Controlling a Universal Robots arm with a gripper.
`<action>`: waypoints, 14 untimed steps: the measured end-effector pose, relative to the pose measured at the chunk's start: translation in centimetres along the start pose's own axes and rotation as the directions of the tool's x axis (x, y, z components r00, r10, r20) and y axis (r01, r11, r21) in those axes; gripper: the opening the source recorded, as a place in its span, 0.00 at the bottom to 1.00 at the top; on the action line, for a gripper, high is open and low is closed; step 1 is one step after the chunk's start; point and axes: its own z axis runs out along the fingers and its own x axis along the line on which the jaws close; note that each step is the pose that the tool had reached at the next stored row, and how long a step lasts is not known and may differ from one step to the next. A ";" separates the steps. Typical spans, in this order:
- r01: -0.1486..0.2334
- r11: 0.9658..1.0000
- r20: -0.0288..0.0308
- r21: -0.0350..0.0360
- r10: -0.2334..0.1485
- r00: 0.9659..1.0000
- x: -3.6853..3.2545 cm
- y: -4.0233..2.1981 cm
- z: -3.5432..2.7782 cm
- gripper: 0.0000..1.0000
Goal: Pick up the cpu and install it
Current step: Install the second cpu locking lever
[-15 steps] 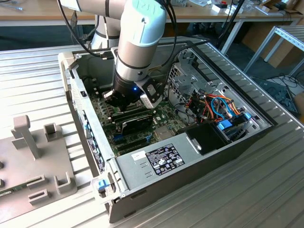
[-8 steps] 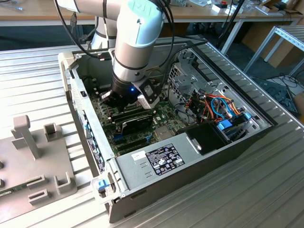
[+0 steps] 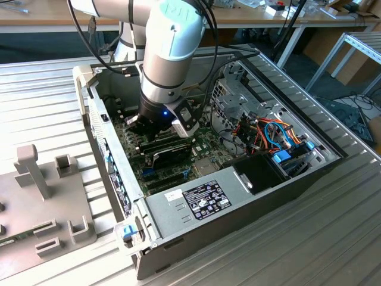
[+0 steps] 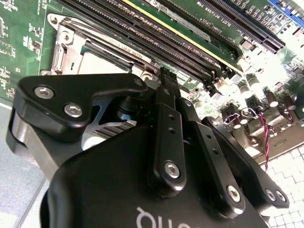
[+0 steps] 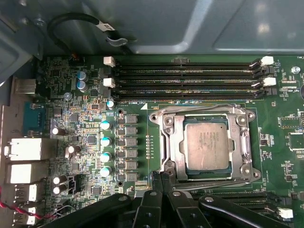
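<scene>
Lighting: even, bright, diffuse; soft shadow inside the computer case (image 3: 196,205) beneath the arm. Glare: pale sheen on the case wall (image 5: 199,23), first wrist view. Focus: gripper body (image 4: 156,190) near-lens, slightly soft; motherboard (image 5: 85,118) sharp.

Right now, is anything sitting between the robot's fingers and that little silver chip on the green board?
Nothing visible does. In the first wrist view the cpu lies flat inside its metal socket frame, top uncovered, and the gripper sits just beside the frame's edge with crowded green motherboard around.

End effector (image 4: 165,76) above green motherboard (image 4: 28,42), fingertips together.
</scene>
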 end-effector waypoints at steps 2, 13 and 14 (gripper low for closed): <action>0.000 1.000 0.000 0.000 0.000 1.000 0.01 0.02 0.16 0.11; 0.000 1.000 0.000 0.001 0.000 1.000 0.06 0.14 0.57 0.11; 0.000 1.000 0.000 0.001 0.000 1.000 0.06 0.14 0.57 0.11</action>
